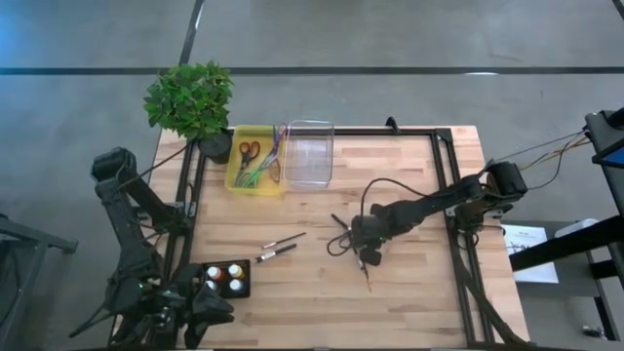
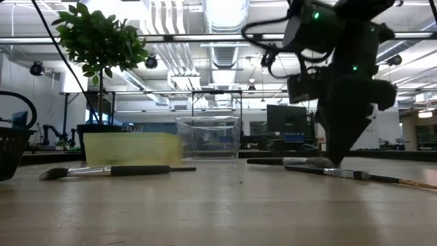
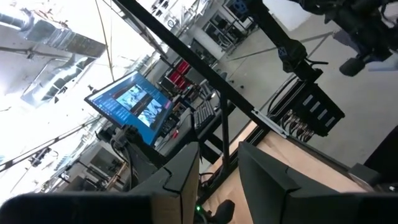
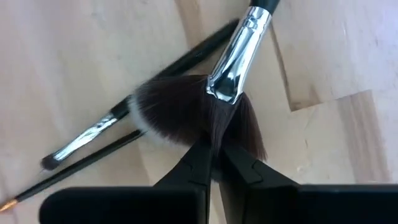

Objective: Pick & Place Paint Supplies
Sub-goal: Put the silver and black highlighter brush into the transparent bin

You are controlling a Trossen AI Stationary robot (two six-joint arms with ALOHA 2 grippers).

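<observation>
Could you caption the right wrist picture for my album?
Right tool pinched shut on the fan brush bristles.

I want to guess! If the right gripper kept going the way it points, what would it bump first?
Probably the fan brush: the right gripper is shut, tips already in its bristles, with the wooden table right underneath.

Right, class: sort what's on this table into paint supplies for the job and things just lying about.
Job:
- fan brush, right end effector shut on its bristles
- thin brushes
- paint bottles
- clear bin

Lying about:
- potted plant
- yellow tray holding scissors
</observation>
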